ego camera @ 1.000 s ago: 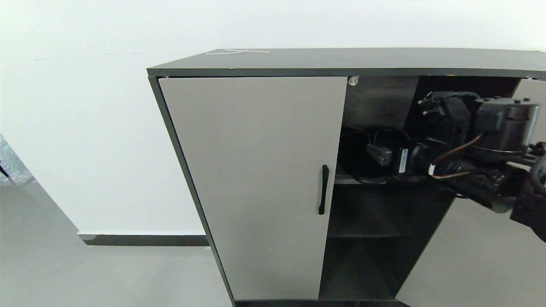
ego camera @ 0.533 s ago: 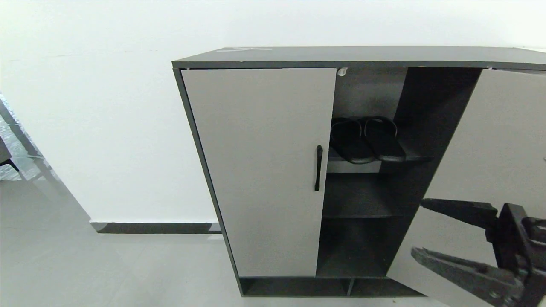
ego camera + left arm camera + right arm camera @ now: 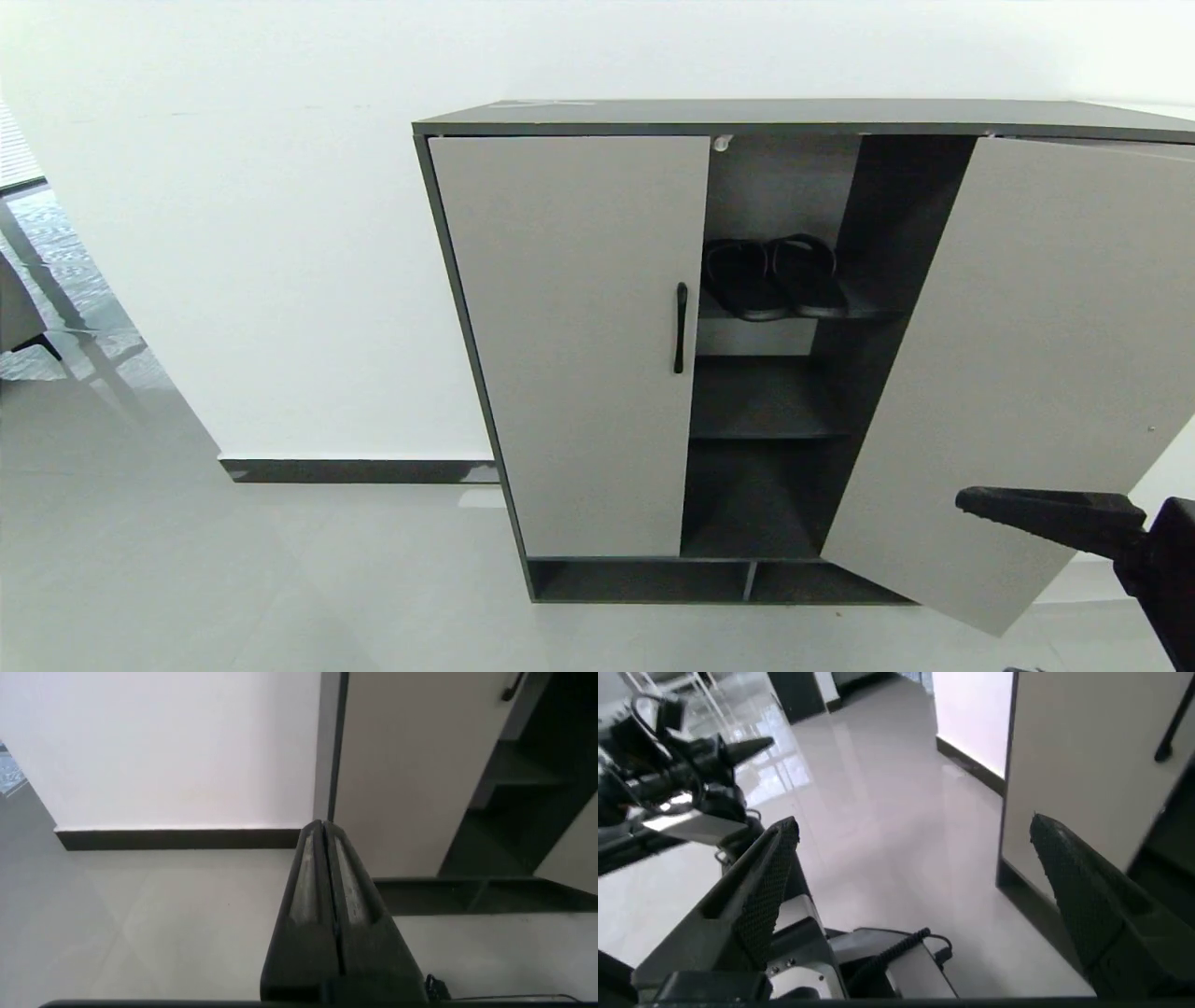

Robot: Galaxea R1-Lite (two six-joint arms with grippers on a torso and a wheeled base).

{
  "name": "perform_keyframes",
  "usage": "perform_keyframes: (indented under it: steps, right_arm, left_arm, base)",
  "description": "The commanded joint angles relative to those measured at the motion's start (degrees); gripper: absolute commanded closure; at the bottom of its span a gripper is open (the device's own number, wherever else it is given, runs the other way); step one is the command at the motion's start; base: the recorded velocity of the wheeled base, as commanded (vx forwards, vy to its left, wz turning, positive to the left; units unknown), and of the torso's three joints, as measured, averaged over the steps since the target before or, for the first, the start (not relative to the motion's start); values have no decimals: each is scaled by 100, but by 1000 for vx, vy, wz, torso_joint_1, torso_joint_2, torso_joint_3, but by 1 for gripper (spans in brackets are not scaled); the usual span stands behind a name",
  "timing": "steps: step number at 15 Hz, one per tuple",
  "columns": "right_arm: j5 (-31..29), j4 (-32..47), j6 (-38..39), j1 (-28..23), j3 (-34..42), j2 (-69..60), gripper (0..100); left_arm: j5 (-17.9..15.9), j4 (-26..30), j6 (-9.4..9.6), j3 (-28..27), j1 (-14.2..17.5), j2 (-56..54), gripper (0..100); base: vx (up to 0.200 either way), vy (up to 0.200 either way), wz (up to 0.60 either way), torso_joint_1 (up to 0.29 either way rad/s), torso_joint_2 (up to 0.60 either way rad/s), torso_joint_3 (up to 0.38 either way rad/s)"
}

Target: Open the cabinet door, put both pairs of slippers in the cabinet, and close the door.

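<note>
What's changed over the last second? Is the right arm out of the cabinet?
Yes. The right gripper, which reached in over the top shelf, has pulled back and hangs open before the right door. The black slippers lie on that shelf, released. The head camera drew back too, so the cabinet looks farther. Unchanged: left door shut, right door open.

Head camera high before the cabinet (image 3: 794, 115); both wrist cameras low, toward its closed door (image 3: 411, 765).
</note>
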Motion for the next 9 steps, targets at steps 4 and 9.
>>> perform_keyframes:
  steps: [4,9]
  right_arm:
    - [10,-14,-14,1,6,38,0]
    - [10,-14,-22,1,15,74,0]
  left_arm:
    - [-9,2,-4,1,0,7,100]
    - [-9,2,-13,1,0,7,100]
  base:
    - [0,-200,0,1,4,2]
    - [0,-200,0,1,5,1]
